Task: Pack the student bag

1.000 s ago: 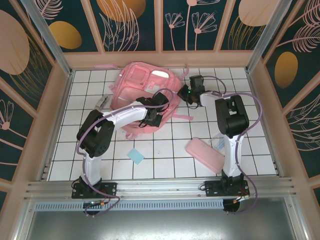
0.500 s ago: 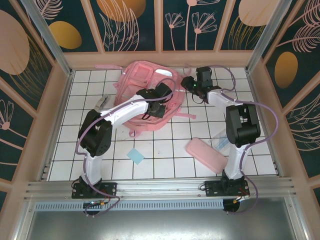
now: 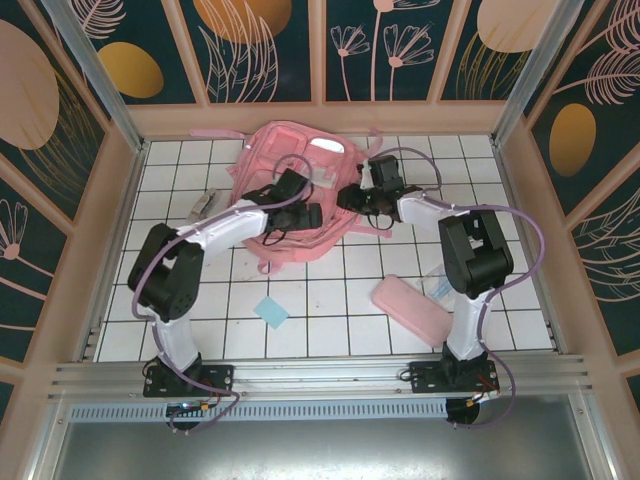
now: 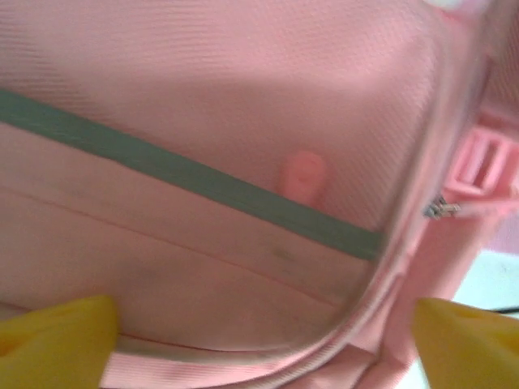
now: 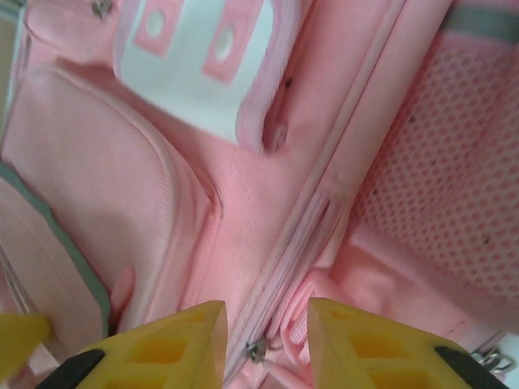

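Observation:
The student bag (image 3: 285, 165), a large pink backpack, lies flat at the back middle of the tiled table. My left gripper (image 3: 306, 216) is over its front part. In the left wrist view that gripper (image 4: 263, 344) is open wide, its yellow fingertips (image 4: 57, 340) far apart over pink fabric with a grey-green strip (image 4: 203, 182). My right gripper (image 3: 354, 197) is at the bag's right side. Its jaws (image 5: 266, 344) stand partly open astride a zip seam (image 5: 312, 219), with a metal zip puller (image 5: 258, 350) in the gap; nothing is pinched.
A flat pink pencil case (image 3: 410, 308) lies at the front right, with a clear plastic item (image 3: 437, 283) beside it. A small blue square (image 3: 270, 312) lies front of centre. A grey object (image 3: 204, 206) sits left of the bag. Wooden walls ring the table.
The left gripper has gone from shut to wide open and slid toward the back over the bag. The right gripper swung in from the right to the bag's side and parted its jaws.

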